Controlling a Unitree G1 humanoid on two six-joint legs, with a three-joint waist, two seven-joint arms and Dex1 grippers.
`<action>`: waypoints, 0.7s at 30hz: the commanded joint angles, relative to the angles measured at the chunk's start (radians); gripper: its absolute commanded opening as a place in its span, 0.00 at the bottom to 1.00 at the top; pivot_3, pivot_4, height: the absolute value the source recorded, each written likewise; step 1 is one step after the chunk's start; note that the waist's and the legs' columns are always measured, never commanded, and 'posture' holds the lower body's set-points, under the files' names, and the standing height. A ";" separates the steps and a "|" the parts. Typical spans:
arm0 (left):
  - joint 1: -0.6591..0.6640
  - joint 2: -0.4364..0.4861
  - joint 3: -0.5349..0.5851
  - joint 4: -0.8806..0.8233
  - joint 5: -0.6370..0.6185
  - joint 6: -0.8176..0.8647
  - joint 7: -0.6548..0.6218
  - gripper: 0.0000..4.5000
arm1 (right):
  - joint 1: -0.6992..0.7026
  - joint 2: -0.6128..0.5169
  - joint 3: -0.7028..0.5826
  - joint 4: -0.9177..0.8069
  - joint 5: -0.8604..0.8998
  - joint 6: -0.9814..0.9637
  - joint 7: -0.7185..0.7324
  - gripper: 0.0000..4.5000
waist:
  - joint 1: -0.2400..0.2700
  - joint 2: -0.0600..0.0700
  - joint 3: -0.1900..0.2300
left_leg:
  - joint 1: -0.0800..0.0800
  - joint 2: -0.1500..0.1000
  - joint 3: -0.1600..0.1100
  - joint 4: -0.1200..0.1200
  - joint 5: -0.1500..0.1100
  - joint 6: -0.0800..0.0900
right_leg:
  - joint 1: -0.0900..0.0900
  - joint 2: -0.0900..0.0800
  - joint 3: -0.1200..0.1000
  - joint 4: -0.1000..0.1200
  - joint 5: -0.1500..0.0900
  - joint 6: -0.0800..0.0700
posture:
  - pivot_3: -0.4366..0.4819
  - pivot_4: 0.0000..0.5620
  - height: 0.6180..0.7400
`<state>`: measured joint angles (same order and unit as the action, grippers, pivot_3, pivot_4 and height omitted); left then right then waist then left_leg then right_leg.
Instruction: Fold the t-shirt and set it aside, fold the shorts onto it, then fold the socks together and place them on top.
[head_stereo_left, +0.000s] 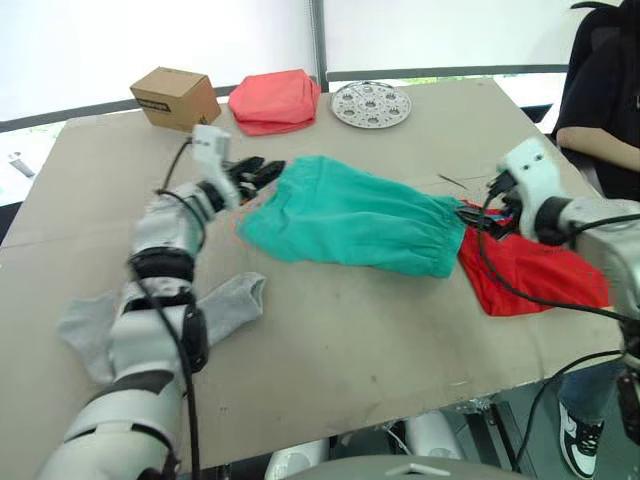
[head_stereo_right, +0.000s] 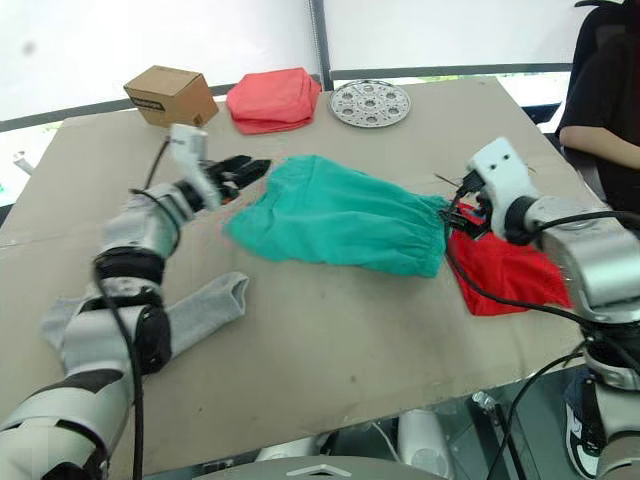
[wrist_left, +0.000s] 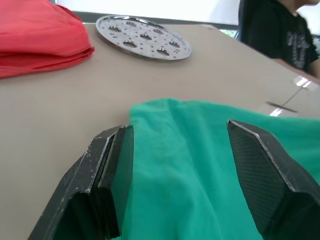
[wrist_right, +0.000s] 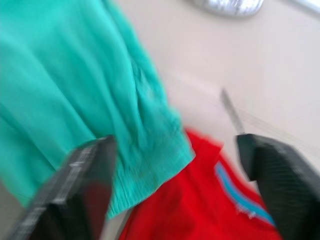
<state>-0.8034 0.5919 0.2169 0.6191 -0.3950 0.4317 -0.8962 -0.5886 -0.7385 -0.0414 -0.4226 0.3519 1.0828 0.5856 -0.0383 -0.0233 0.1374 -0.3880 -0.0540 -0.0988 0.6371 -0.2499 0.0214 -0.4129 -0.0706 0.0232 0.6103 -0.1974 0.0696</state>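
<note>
Shorts (head_stereo_left: 350, 222) take up the middle of the counter (head_stereo_left: 350, 340), lying long from my left toward my right, leg ends by my left hand (head_stereo_left: 262, 172) and gathered waist by my right hand (head_stereo_right: 462, 215). That long axis is what my next move turns on: each hand sits at one end of the cloth, so I judge both are placed to grip and fold or drag it over.

Under the waist end, the t-shirt (head_stereo_left: 535, 275) lies on my right side of the counter, with the shorts overlapping its left edge; its blue label shows in my right wrist view. My right hand is the nearer one to it.

My left hand is spread wide with the teal hem between its fingers (wrist_left: 107, 170), not yet pinched. My right hand is also open, straddling the spot where waist meets t-shirt, holding nothing.

Socks (head_stereo_left: 225, 305) lie flat near my left arm, well apart from the shorts.

At the far edge sit a folded salmon cloth (head_stereo_left: 274, 100), a cardboard box (head_stereo_left: 176, 97) and a perforated metal plate (head_stereo_left: 371, 104); nothing lies on the plate.
</note>
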 joint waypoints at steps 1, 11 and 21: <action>0.152 0.064 -0.008 -0.376 -0.118 0.186 -0.084 0.74 | 0.021 0.041 0.057 -0.089 0.034 -0.015 0.008 0.99 | -0.001 0.000 0.000 | 0.001 0.000 0.000 0.000 -0.001 0.001 | 0.001 0.000 0.000 0.000 0.000 0.000 | 0.48 0.27 1.00; 0.266 0.090 -0.324 -0.295 0.202 -0.201 -0.159 0.74 | 0.044 -0.026 0.466 0.091 -0.192 -0.195 0.087 0.99 | 0.035 0.001 0.001 | 0.005 -0.001 0.003 0.004 -0.001 0.002 | 0.005 0.000 0.001 -0.001 0.000 -0.001 | 0.48 0.27 1.00; 0.021 0.018 -0.445 0.204 0.396 -0.471 -0.217 0.45 | -0.043 -0.015 0.508 0.268 -0.276 -0.221 0.148 0.63 | 0.031 0.001 0.000 | 0.004 -0.005 0.002 0.005 -0.001 0.002 | 0.006 0.000 -0.001 0.000 0.000 -0.001 | 0.48 0.27 1.00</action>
<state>-0.7827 0.6076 -0.2215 0.7828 -0.0222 -0.0336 -1.0984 -0.6118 -0.7582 0.4730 -0.1698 0.1027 0.8729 0.7320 -0.0073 -0.0224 0.1377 -0.3840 -0.0585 -0.0968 0.6418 -0.2508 0.0237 -0.4073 -0.0708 0.0225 0.6101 -0.1971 0.0691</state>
